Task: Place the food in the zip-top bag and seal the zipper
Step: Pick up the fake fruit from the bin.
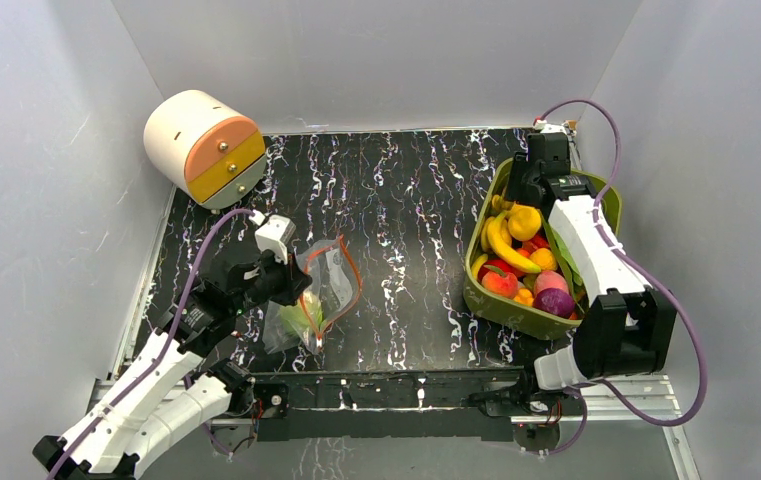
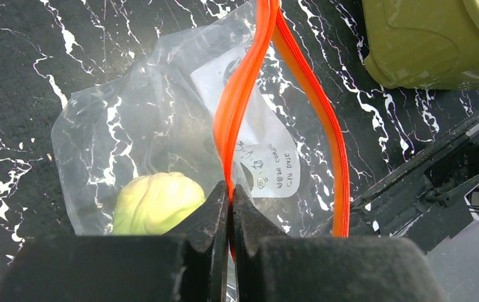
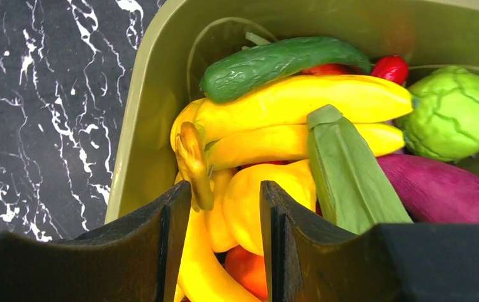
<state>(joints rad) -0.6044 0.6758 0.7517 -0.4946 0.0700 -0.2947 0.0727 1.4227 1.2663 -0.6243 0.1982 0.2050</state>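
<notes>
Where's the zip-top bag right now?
Top view: the zip-top bag lies on the left of the black table, opposite the olive tub, its orange zipper pinched by the left gripper.

Plain pale grey walls (image 1: 376, 60) box the scene in on three sides, the light soft and even. Below them sits a black tabletop (image 1: 406, 200) streaked with white marble veins. In the back left corner is a white drum-shaped cabinet (image 1: 206, 148), tipped on its side it seems, showing peach and yellow drawer fronts. A metal rail (image 1: 646, 395) runs along the near edge.
</notes>
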